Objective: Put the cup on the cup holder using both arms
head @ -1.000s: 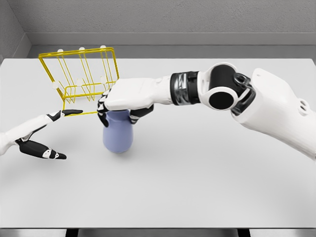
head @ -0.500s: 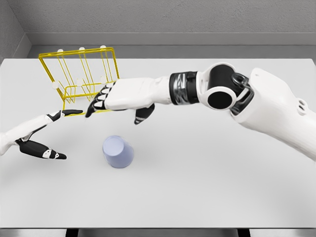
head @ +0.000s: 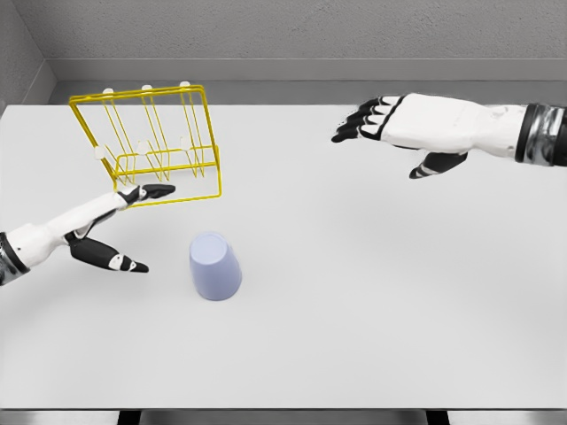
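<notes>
the cup (head: 214, 266) stands on the table (head: 354, 310), in front of the cup holder (head: 146, 142) at the table's far left, between the 2 hands.

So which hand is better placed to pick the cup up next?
Left, probably. The left hand lies open beside the cup, which stands on the table in front of the yellow cup holder. The right hand is open too, but far off.
</notes>
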